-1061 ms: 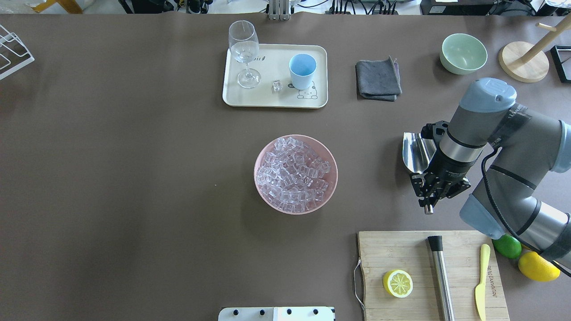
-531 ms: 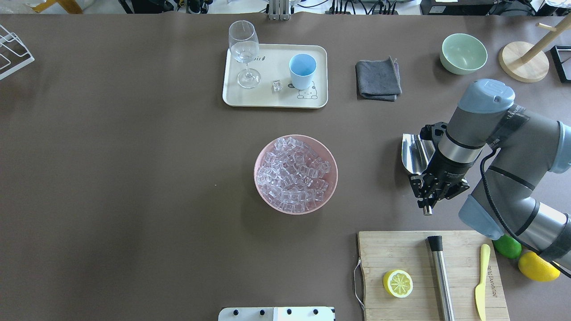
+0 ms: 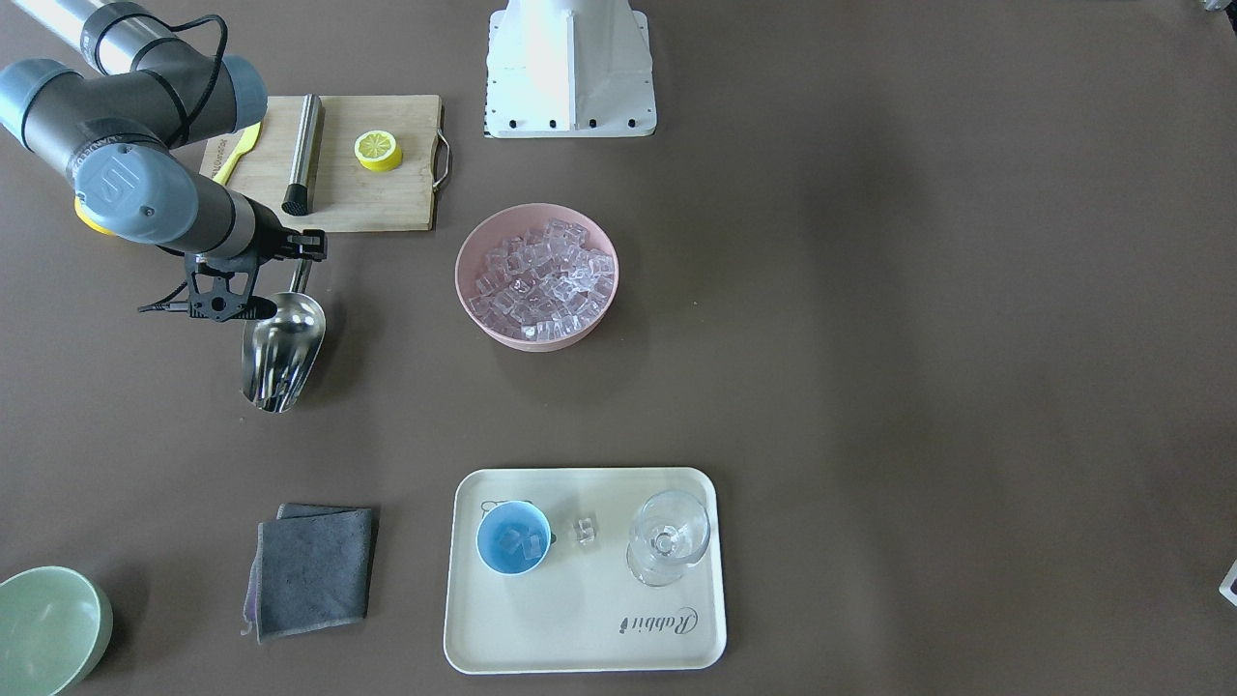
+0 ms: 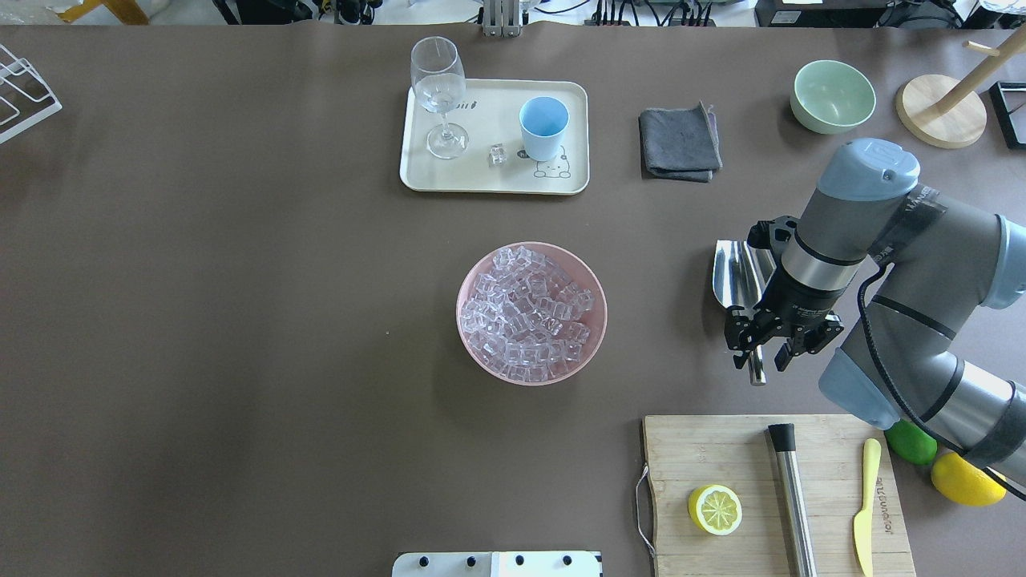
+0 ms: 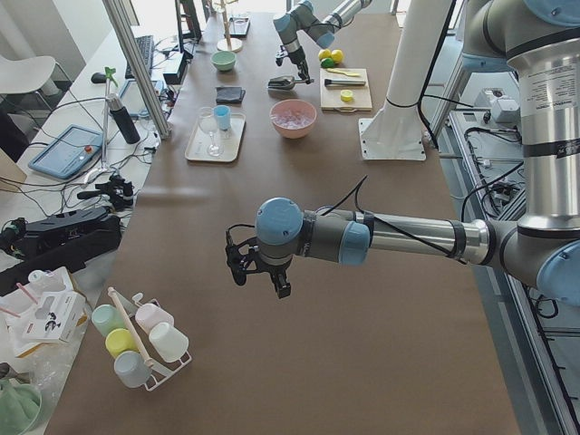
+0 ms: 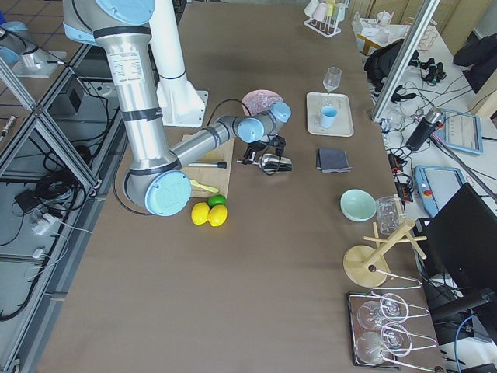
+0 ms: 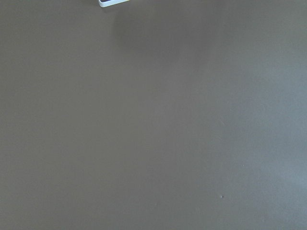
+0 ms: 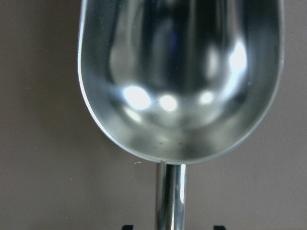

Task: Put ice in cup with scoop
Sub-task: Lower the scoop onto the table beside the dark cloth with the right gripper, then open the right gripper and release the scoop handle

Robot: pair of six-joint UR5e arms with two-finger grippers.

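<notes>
The steel scoop [image 4: 733, 276] lies empty on the table at the right, its bowl away from the robot; it also shows in the right wrist view [image 8: 177, 81]. My right gripper [image 4: 757, 353] straddles its rod handle, open, with a gap on each side. Ice [image 4: 529, 316] fills a pink bowl [image 4: 595, 336] at mid-table. The light-blue cup [image 4: 543, 127] stands on a cream tray; from the front it [image 3: 513, 538] holds a couple of cubes. My left gripper [image 5: 258, 276] hovers over bare table far to the left; it is wide open.
The tray [image 4: 497, 183] also holds a wine glass [image 4: 438, 88] and one loose cube [image 4: 498, 154]. A grey cloth [image 4: 680, 144] and green bowl [image 4: 832, 96] lie beyond the scoop. A cutting board [image 4: 745, 465] with lemon half, steel cylinder [image 4: 792, 497] and knife sits nearer.
My right gripper and the scoop have shifted a little to the left. The fingers now stand wider apart around the handle than before.
</notes>
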